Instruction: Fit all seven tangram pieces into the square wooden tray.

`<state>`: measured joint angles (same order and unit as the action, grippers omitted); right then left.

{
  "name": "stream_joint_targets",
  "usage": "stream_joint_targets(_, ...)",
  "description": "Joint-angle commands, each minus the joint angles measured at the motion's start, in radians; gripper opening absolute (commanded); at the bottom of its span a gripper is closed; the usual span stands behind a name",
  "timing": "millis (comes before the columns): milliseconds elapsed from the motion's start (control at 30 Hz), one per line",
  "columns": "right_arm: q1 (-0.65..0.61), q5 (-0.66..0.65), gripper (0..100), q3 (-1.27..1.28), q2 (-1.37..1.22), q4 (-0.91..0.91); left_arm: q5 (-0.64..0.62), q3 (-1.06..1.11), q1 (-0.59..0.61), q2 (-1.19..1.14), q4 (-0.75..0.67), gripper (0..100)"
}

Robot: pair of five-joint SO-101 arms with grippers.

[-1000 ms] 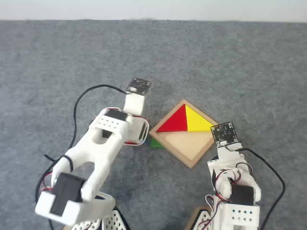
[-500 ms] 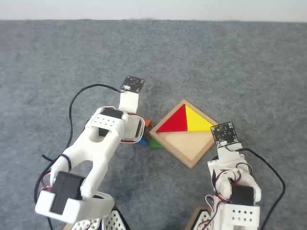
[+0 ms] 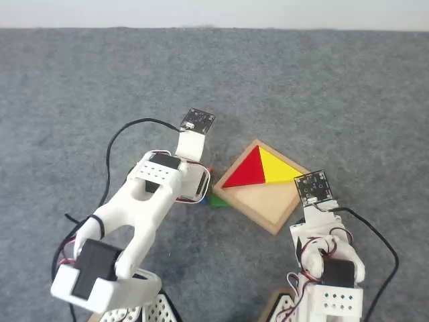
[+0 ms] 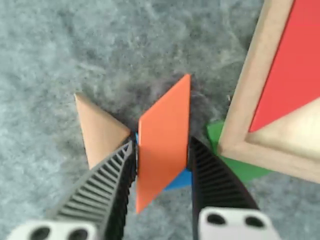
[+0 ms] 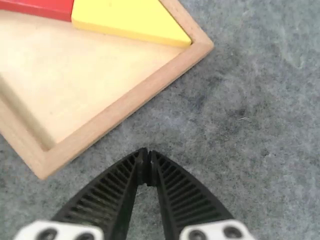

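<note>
Left hand (image 4: 161,144), clamped on the orange piece (image 4: 165,120), has returned from a brief outward swing to the tray (image 4: 248,85) corner; piece remains outside. Right hand (image 5: 146,155) pinched shut, empty, beside tray.

The left arm (image 3: 144,211) is stretched out over the table, the left gripper (image 4: 161,144) pinching an orange piece (image 4: 165,115) between its fingers. The right arm (image 3: 325,261) sits folded near its base, the right gripper (image 5: 146,156) with fingertips pressed together.

Orange parallelogram (image 4: 165,131) in claw (image 4: 161,145)
</note>
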<state>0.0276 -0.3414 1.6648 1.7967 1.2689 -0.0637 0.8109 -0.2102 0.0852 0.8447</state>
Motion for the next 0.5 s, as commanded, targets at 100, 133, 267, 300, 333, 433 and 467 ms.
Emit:
stream_joint_targets(100, -0.005, 0.002, 0.8, 0.018, 0.019, 0.013, 0.044, -0.050, -0.011, -0.041, -0.012, 15)
stream_joint_targets(133, -0.005, 0.002, 0.8, 0.018, 0.019, 0.013, 0.044, -0.064, -0.011, -0.049, 0.002, 15)
stream_joint_targets(267, -0.005, 0.002, 0.8, 0.018, 0.019, 0.013, 0.071, -0.077, -0.011, -0.048, -0.005, 10)
stream_joint_targets(300, -0.005, 0.002, 0.8, 0.018, 0.019, 0.013, 0.092, -0.074, -0.011, -0.031, -0.011, 10)
stream_joint_targets(333, -0.005, 0.002, 0.8, 0.018, 0.019, 0.013, 0.107, -0.064, -0.011, -0.008, -0.017, 10)
stream_joint_targets(433, -0.005, 0.002, 0.8, 0.018, 0.019, 0.013, 0.117, -0.008, -0.012, 0.092, -0.031, 10)
stream_joint_targets(467, -0.005, 0.002, 0.8, 0.018, 0.019, 0.013, 0.121, 0.013, -0.012, 0.130, -0.031, 10)
